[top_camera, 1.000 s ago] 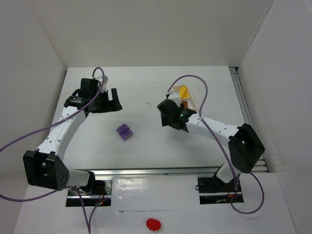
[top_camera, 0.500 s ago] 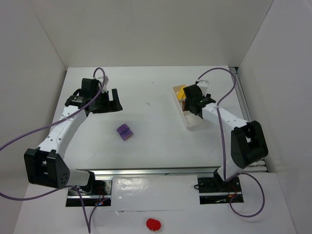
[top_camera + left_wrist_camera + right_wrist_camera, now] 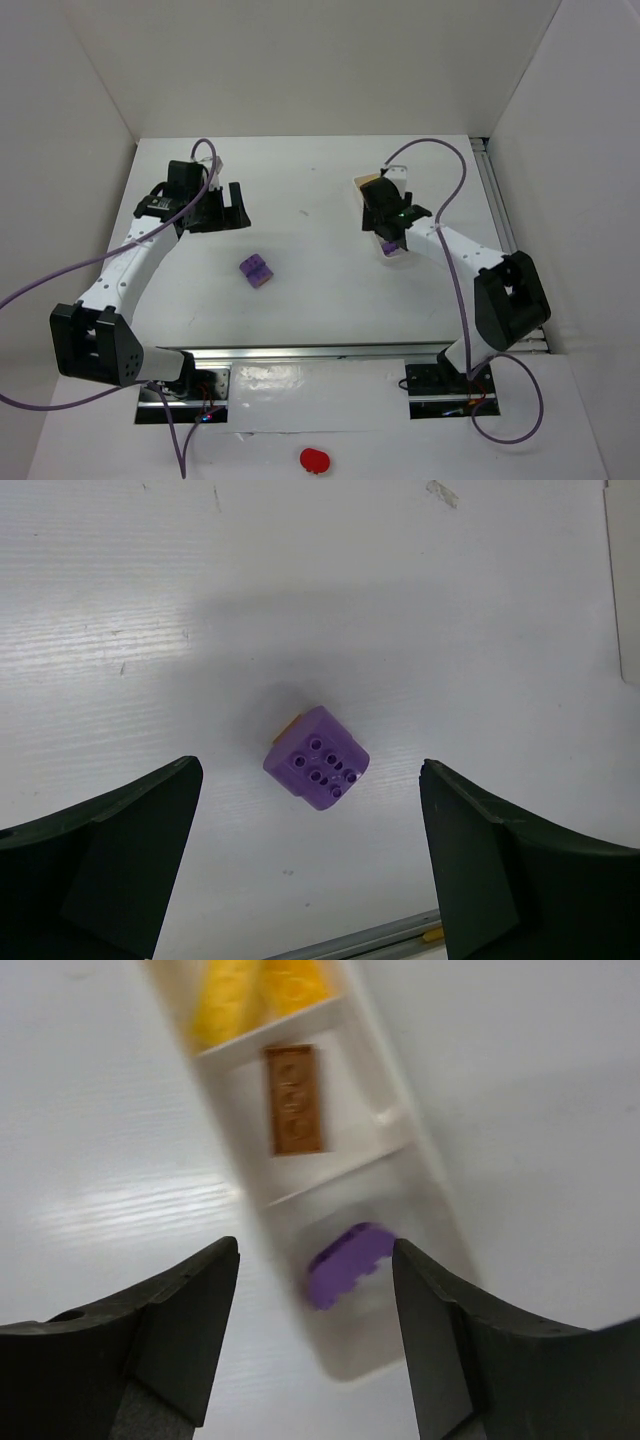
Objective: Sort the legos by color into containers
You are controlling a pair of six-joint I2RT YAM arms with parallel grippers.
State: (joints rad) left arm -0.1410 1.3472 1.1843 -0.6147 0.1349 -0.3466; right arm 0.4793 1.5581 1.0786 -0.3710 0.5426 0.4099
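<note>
Top external view: the narrow white plastic tray with low walls (image 3: 392, 252) lies on the right, far part of the white table (image 3: 320, 300), mostly covered by the right gripper (image 3: 384, 222) hanging over it. The right wrist view shows that claw released, its two dark fingers spread wide on either side of the tray with nothing held between them. In the tray's far-end compartment sit the two yellow studded bricks (image 3: 258, 988). The middle compartment holds the flat orange-brown brick (image 3: 294, 1099), and the near-end one holds the small purple brick (image 3: 348, 1260), which is blurred.

The bigger, squarer purple studded brick (image 3: 255, 270) rests alone on the table left of centre, well apart from the tray. The left gripper (image 3: 236, 206) hovers at the far left, away from that brick. In the left wrist view its fingers are spread open, the purple brick lying on the table below between them, untouched.
</note>
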